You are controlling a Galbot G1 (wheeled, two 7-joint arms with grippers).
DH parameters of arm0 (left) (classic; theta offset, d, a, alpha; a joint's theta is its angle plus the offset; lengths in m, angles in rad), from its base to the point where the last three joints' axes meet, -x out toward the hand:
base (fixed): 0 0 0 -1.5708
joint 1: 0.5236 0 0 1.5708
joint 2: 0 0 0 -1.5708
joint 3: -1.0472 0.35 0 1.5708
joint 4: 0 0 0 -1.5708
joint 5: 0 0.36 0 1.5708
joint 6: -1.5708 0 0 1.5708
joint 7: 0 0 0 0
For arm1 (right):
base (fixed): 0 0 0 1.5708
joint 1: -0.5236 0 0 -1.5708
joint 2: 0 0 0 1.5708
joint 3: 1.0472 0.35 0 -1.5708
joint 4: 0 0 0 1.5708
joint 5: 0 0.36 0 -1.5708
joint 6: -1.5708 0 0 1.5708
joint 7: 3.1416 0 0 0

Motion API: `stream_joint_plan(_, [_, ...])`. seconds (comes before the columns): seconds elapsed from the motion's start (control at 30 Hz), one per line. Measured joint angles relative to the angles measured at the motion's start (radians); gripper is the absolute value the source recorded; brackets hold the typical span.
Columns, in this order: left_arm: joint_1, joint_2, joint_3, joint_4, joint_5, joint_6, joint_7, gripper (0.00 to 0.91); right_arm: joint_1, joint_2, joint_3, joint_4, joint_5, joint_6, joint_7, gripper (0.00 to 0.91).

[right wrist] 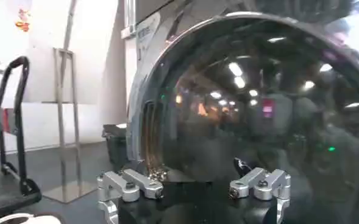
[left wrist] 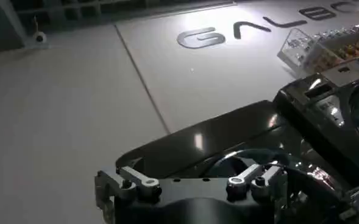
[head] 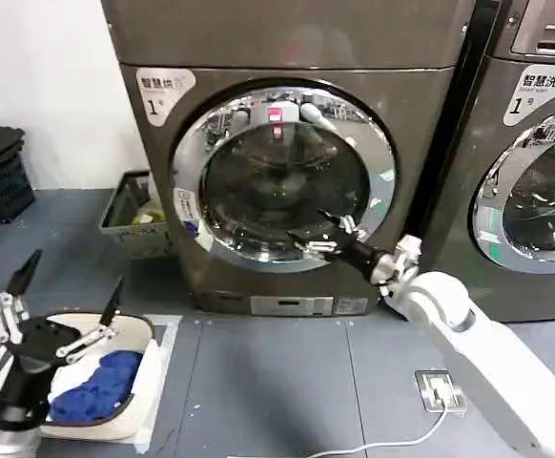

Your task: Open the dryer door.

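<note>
The right arm [head: 478,353] reaches out from the lower right, white and thick, stretched forward and up toward the front of the dryer [head: 287,162]. Its right gripper [head: 323,234] sits at the lower right of the round dryer door [head: 282,172], fingers spread apart and holding nothing, their black tips against or just off the chrome ring (from here I cannot tell whether they touch). The door is shut, flush in its frame. In the right wrist view the dark glass bulges close ahead, with ceiling lights mirrored in it.

The left arm stays low at the left, its left gripper [head: 63,296] pointing upward with fingers splayed wide and empty, above a white basket [head: 149,367] holding blue cloth [head: 101,386].

A sticker at the dryer's upper left carries Chinese characters and a large "1" [head: 158,93]. The neighbouring machine [head: 535,162] to the right bears a similar tag reading "智慧洗" [head: 542,91] with a "1". The left wrist view catches "GALBO" [left wrist: 258,27] lettered on a pale surface.
</note>
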Motion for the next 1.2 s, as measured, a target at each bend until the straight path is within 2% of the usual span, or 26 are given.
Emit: stream_joint_plan(1.2, [0.003,-0.008,-0.003,0.005,0.001,-0.006,0.001,0.907,0.235,0.19,-0.174,-0.306,-0.02,0.028,-0.056,0.907])
